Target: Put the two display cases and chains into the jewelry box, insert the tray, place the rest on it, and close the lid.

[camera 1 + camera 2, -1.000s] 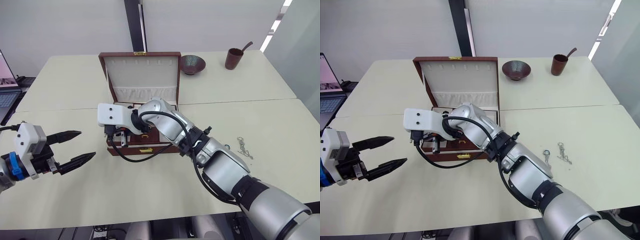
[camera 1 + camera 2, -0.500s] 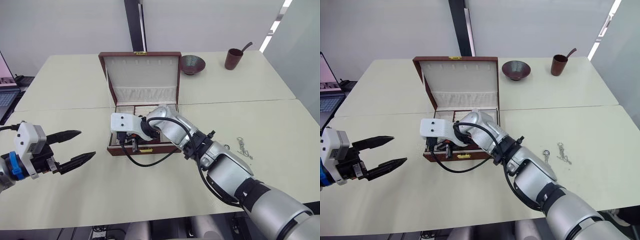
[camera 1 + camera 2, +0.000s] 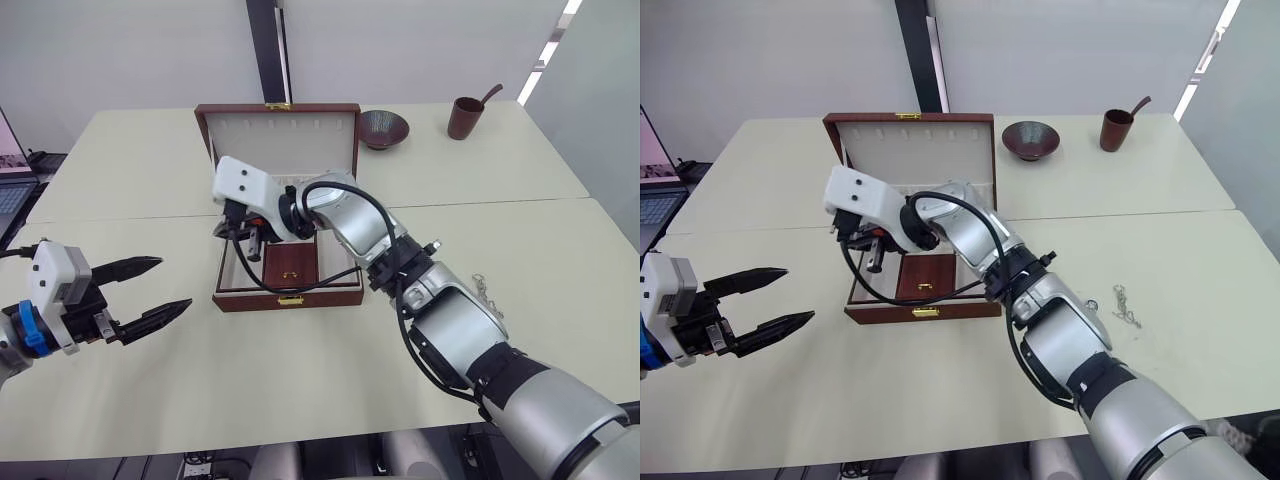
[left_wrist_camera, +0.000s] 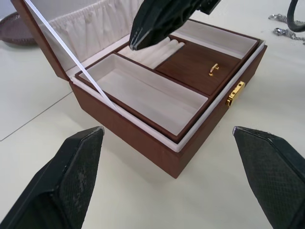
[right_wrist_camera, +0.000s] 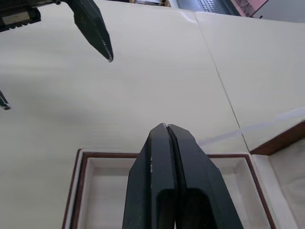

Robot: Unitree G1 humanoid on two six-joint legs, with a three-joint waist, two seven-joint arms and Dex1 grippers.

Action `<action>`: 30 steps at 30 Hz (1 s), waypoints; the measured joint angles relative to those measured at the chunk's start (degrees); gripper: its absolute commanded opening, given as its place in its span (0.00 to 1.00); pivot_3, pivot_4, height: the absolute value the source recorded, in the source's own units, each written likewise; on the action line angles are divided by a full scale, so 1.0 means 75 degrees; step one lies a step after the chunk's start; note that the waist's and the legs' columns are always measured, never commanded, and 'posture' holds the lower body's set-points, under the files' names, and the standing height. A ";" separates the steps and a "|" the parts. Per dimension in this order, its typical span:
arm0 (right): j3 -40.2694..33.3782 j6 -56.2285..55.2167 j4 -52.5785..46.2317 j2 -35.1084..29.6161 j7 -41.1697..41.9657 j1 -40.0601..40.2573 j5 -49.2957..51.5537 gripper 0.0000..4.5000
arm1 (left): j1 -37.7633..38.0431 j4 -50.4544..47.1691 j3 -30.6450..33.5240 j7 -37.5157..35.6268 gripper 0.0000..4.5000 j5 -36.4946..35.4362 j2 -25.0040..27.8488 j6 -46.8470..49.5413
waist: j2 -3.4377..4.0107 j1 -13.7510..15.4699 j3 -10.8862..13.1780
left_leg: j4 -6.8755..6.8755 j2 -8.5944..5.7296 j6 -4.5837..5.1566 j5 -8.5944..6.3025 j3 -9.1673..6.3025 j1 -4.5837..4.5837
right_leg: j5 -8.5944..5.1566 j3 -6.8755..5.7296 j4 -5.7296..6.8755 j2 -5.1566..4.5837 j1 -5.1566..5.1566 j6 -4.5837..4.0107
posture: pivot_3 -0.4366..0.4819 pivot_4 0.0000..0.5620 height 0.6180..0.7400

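Reddish-brown leather-look jewelry box (image 3: 288, 296) sits on the cream surface (image 3: 300, 380) with its gold clasp facing the robot. Hinged lid (image 3: 283, 135), cream-lined with a gathered pocket, stands open and upright at the far side.

Shallow reddish-brown tray (image 4: 157, 78) is seated inside the box: cream compartments on either side, cream ring rolls at the rear, brown centre panel with a small gold pull (image 4: 213, 69). The tray compartments in view hold nothing.

Right end effector (image 3: 249, 238): black fingers pressed together, gripping nothing, hovering above the left rear part of the tray, near the ring rolls. In the right wrist view the 2 fingers (image 5: 164, 167) meet at the tip, seen against the bare surface past the box's left rim.

Left end effector (image 3: 150, 293): fingers spread wide apart, empty, held above the bare surface to the left of the box and well apart from it. The left wrist view looks between its 2 fingertips (image 4: 76, 171) at the box's front left corner.

Small silvery chains (image 3: 1125, 305) lie on the surface to the right of the box, well apart from it. How many pieces there are cannot be told.

At the far side of the surface: dark round bowl (image 3: 384, 128), just right of the lid, and a brown cup (image 3: 465, 117) with a utensil standing in it, farther right.
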 measured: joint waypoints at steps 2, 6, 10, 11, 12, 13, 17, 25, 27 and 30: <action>-0.0058 -0.0187 -0.0298 -0.0342 0.0005 0.0335 0.0005 0.00 | -0.0084 -0.0036 0.0005 0.0045 1.00 -0.0073 -0.0038 0.0033 | -0.0011 0.0013 -0.0007 | 0.0001 0.0010 0.0000 0.0000 -0.0003 -0.0002 | 0.0000 -0.0003 0.0000 -0.0002 0.0002 0.0000 | 0.48 0.27 1.00; -0.0158 -0.0227 -0.0958 -0.1001 0.0043 0.1208 0.0022 0.00 | -0.0122 -0.0113 0.0010 0.0176 1.00 -0.0161 -0.0089 0.0107 | -0.0023 0.0004 -0.0014 | 0.0001 0.0011 0.0001 0.0000 0.0004 -0.0001 | 0.0000 0.0003 -0.0001 -0.0002 0.0002 0.0000 | 0.48 0.27 1.00; -0.0145 -0.0076 -0.1237 -0.1197 -0.0081 0.1848 0.0042 0.00 | -0.0132 -0.0116 0.0003 0.0187 1.00 -0.0176 -0.0106 0.0121 | -0.0019 -0.0038 -0.0011 | 0.0001 0.0037 0.0000 0.0000 0.0013 0.0002 | 0.0000 0.0002 0.0003 0.0009 -0.0001 0.0000 | 0.48 0.27 1.00; -0.0138 -0.0064 -0.1235 -0.1193 -0.0142 0.1935 0.0025 0.00 | -0.0147 -0.0116 -0.0004 0.0186 1.00 -0.0176 -0.0106 0.0121 | -0.0017 -0.0057 -0.0010 | 0.0001 0.0051 0.0000 0.0000 0.0023 0.0004 | 0.0001 0.0002 0.0003 0.0017 -0.0004 -0.0002 | 0.48 0.27 1.00; -0.0133 -0.0052 -0.1205 -0.1186 -0.0204 0.1967 -0.0006 0.00 | -0.0153 -0.0115 -0.0008 0.0185 1.00 -0.0176 -0.0106 0.0120 | -0.0015 -0.0070 -0.0009 | 0.0001 0.0061 0.0000 0.0000 0.0030 0.0007 | 0.0007 0.0001 0.0003 0.0026 -0.0005 -0.0013 | 0.48 0.27 1.00; -0.0134 -0.0038 -0.1165 -0.1175 -0.0313 0.1964 -0.0048 0.00 | -0.0158 -0.0115 -0.0023 0.0183 1.00 -0.0175 -0.0106 0.0120 | -0.0014 -0.0072 -0.0009 | 0.0001 0.0071 0.0000 0.0000 0.0033 0.0010 | 0.0011 0.0000 0.0003 0.0035 -0.0006 -0.0020 | 0.48 0.27 1.00; -0.0126 0.0037 -0.0968 -0.1148 -0.0507 0.1956 -0.0100 0.00 | -0.0161 -0.0111 -0.0071 0.0179 1.00 -0.0173 -0.0107 0.0120 | -0.0015 -0.0064 -0.0009 | 0.0001 0.0082 -0.0001 0.0001 0.0037 0.0012 | 0.0016 -0.0001 0.0004 0.0045 -0.0006 -0.0027 | 0.48 0.27 1.00; -0.0063 0.0086 -0.0973 -0.1168 -0.0534 0.1931 -0.0134 0.00 | -0.0134 -0.0114 -0.0071 0.0215 1.00 -0.0172 -0.0168 0.0120 | -0.0016 -0.0058 -0.0010 | 0.0002 0.0083 -0.0001 0.0001 0.0042 0.0014 | 0.0016 -0.0001 0.0004 0.0045 -0.0004 -0.0028 | 0.48 0.27 1.00; -0.0093 0.0071 -0.0972 -0.1145 -0.0639 0.1932 -0.0106 0.00 | -0.0124 -0.0114 -0.0070 0.0281 1.00 -0.0163 -0.0205 0.0118 | -0.0016 -0.0058 -0.0010 | 0.0002 0.0083 -0.0001 0.0001 0.0043 0.0013 | 0.0016 0.0001 0.0004 0.0045 -0.0004 -0.0028 | 0.48 0.27 1.00; -0.0297 0.0103 -0.1015 -0.1133 -0.0787 0.1934 0.0006 0.00 | -0.0122 -0.0111 -0.0069 0.0421 1.00 -0.0102 -0.0318 0.0063 | -0.0015 -0.0044 -0.0009 | 0.0003 0.0084 -0.0002 0.0001 0.0041 0.0009 | 0.0016 -0.0001 0.0002 0.0044 -0.0004 -0.0028 | 0.48 0.27 1.00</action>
